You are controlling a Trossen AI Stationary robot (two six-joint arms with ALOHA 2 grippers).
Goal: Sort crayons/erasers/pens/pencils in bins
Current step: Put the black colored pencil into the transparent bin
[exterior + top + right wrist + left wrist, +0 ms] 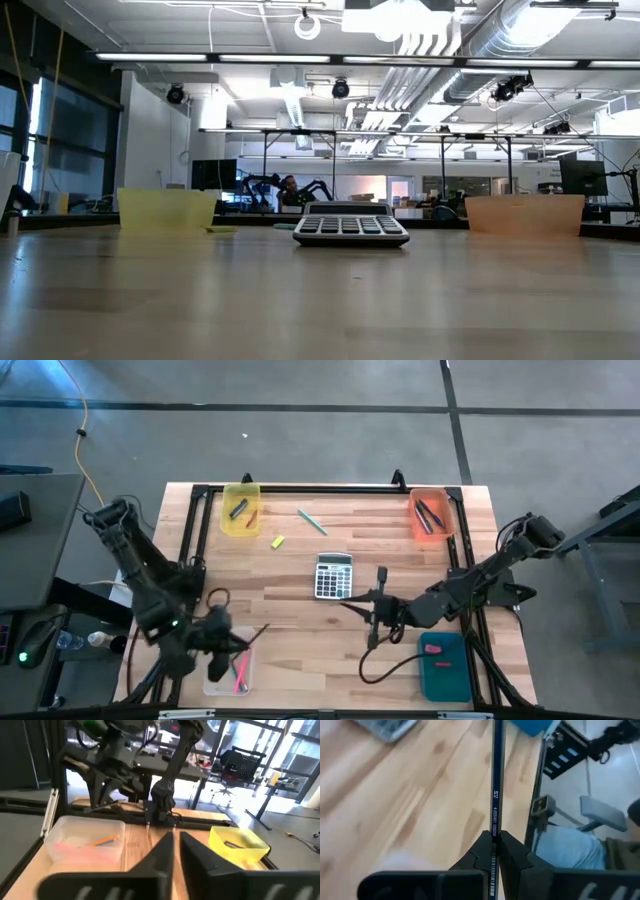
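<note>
- Gripping a dark blue pencil (495, 785) between clenched fingers, the left gripper (232, 645) hovers over the clear bin (228, 672), which holds pink and orange pencils.
- The right gripper (352, 606), fingers nearly closed on nothing, hangs beside the calculator (333, 575).
- A green pencil (312, 521) and yellow eraser (277, 541) lie mid-table.
- Yellow bin (240, 510) and orange bin (431, 515) line the far edge.

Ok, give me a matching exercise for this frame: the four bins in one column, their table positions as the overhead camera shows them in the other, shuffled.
Bins:
1. yellow bin
2. orange bin
3. clear bin
4. teal bin

Positions in the high view:
A. bottom right, beside the right arm
B. top left
C. bottom left, under the left gripper
D. top right

Pairs: 1-B, 2-D, 3-C, 4-A
</note>
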